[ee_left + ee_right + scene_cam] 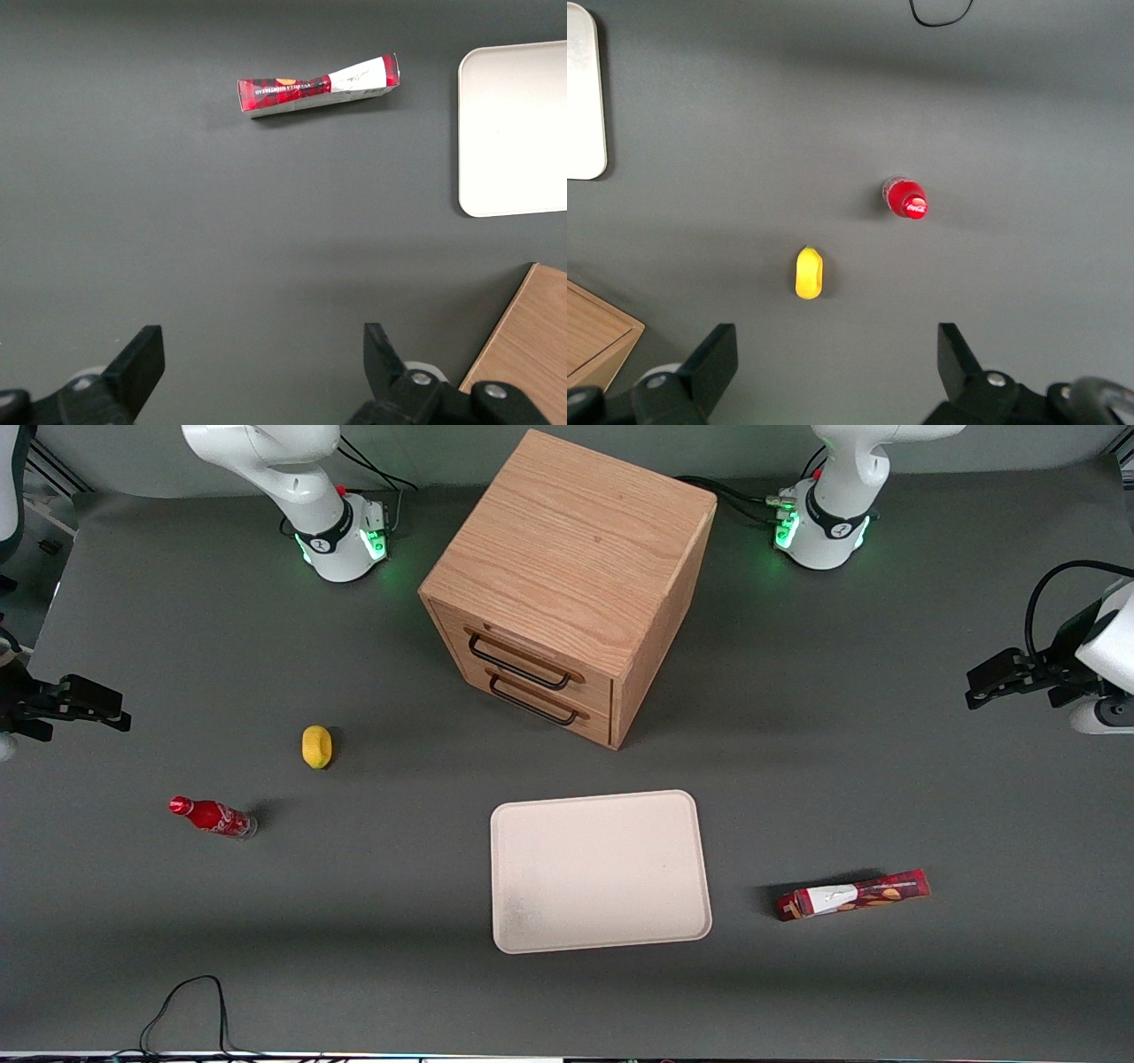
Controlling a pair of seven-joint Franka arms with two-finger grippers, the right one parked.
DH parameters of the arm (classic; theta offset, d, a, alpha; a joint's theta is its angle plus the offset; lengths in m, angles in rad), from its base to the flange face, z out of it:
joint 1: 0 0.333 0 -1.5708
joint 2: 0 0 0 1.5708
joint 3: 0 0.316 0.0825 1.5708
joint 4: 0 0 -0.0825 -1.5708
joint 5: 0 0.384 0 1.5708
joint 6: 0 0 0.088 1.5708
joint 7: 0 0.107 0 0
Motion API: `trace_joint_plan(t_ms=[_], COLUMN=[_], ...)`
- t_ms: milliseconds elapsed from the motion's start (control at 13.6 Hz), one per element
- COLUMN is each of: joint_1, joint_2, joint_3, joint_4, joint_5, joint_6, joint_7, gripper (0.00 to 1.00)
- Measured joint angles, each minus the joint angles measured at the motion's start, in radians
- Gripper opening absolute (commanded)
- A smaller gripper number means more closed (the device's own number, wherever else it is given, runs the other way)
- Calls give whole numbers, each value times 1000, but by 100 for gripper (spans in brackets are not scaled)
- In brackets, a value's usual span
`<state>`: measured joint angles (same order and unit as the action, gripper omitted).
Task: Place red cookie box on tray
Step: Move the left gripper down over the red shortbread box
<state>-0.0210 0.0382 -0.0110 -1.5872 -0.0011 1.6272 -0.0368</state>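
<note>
The red cookie box (853, 895) lies flat on the grey worktop (797, 779) at the lower right of the front view, toward the working arm's end, its long side running roughly across the frame with the white label patch toward the tray. The cream-white tray (601, 871) sits flat at the lower centre of that view, apart from the box with a strip of bare worktop between them, and it holds nothing. The left arm's gripper (974, 691) hangs at the right edge of the front view, above the worktop and well apart from the box; its fingers (142, 359) are spread wide and released, grasping nothing. The wooden drawer cabinet (567, 584) stands at the upper centre, farther from the front camera than the tray, its two handled drawers shut. Toward the parked arm's end lie a yellow lemon-like object (316, 746) and a small red soda bottle (213, 817).
</note>
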Motion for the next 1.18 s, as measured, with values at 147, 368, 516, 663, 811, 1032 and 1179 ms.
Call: trace_joint_plan(t_ms=[147,368,516,663,811,1032,1179], joint_1=[0,0,0,0,-2,-36,-67], joint_2=[1,1,4,20,74,233,350], joint_3=[-2,-3,-3,-3,-4,-7,-8], joint_4=[0,0,-1,3,48,208,326], joint_5=[0,0,0,0,0,-1,0], joint_6=[0,0,0,5,25,34,35], joint_7=[0,0,0,0,-17,-75,-115], gripper=[100,100,100,100,100,100,100])
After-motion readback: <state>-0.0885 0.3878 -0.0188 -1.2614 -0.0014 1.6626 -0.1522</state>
